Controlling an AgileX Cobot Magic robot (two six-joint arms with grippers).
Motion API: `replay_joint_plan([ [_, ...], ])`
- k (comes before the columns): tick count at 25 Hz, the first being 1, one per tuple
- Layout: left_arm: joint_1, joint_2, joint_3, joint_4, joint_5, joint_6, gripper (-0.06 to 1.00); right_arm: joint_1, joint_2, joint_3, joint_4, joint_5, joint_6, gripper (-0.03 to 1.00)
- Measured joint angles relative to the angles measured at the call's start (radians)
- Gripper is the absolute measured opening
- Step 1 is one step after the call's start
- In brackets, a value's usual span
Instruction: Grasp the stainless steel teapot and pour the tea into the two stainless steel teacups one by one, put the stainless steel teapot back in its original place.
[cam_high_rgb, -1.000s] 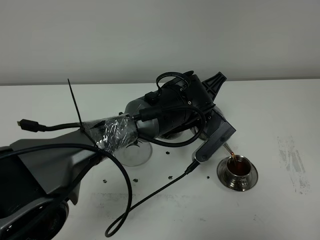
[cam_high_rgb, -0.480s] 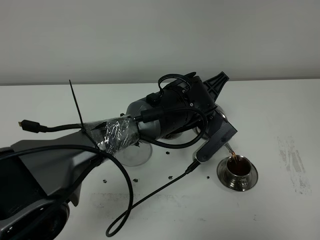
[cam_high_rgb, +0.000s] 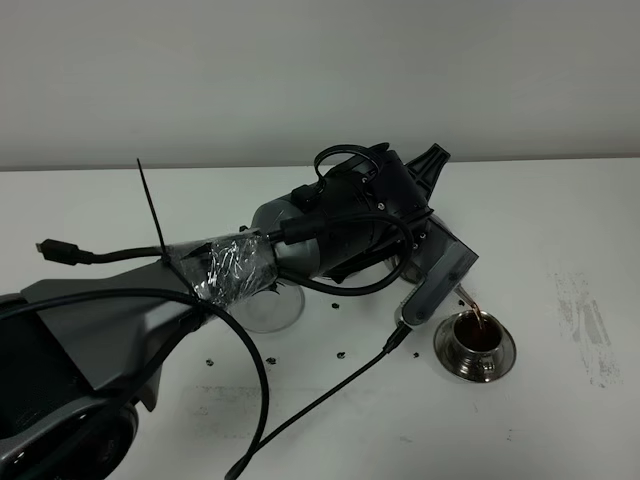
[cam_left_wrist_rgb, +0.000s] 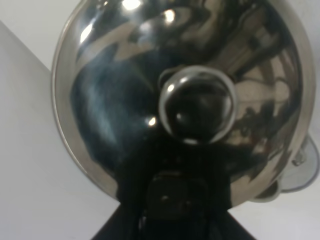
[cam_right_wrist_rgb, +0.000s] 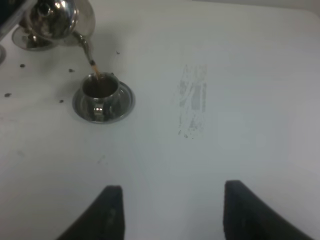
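At the end of the left arm, the left tool (cam_high_rgb: 430, 215) is clamping the stainless steel teapot (cam_right_wrist_rgb: 56, 19). Its fingers are hiding behind the domed lid (cam_left_wrist_rgb: 125, 75), so I am judging that grip from the pot hanging tilted above the table (cam_right_wrist_rgb: 240, 60). Tea is running from the spout (cam_right_wrist_rgb: 84, 46) in a thin brown stream (cam_right_wrist_rgb: 94, 67) into the teacup (cam_high_rgb: 478, 333), which is sitting on its saucer (cam_high_rgb: 508, 350) at the near right of the table. That cup is looking nearly full, so more tilt is risking an overflow into the saucer, and any wobble is risking the stream missing the rim. The lid is leaning with the pot and may be sliding off if it is loose. A black cable (cam_high_rgb: 330, 386) is trailing just left of the cup and could be catching it as the arm swings. The right tool (cam_right_wrist_rgb: 175, 215) is hanging empty, fingers apart, well clear. I am not making out the second teacup under the arm.
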Motion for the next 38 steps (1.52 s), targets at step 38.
replay_joint_plan([
  [38, 0.076, -0.377, 0.370, -0.398, 0.090, -0.291, 0.22, 0.000, 0.000, 0.000, 0.000, 0.000, 0.000, 0.43],
])
